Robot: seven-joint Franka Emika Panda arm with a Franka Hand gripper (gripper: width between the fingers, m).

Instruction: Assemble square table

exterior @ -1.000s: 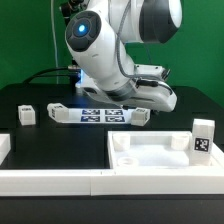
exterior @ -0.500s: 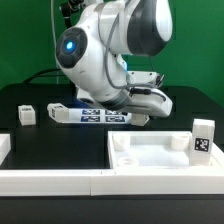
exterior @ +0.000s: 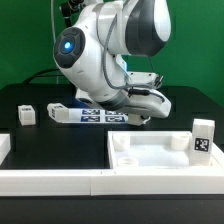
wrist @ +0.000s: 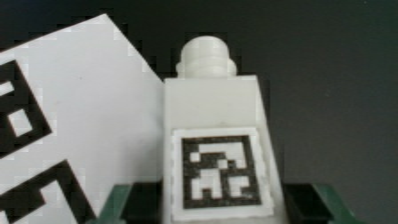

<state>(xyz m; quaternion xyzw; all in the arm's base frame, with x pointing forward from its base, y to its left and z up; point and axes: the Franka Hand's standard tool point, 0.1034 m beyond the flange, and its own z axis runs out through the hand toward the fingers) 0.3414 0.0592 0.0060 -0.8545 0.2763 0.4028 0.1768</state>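
I should square the end effector (wrist: 214, 206) astride the leg (wrist: 214, 110) before lifting; clamped or not, I cannot tell.

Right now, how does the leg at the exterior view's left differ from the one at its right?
The left leg sits low and squat on the table top; the right leg stands tall beside it. The right leg's tag shows clearly; the left leg's is blurred. Both are white.

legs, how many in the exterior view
4, sides as the exterior view's: far-left leg, lying leg at the marker board's left end, third leg at its right end, upright leg far right. More may be hidden.
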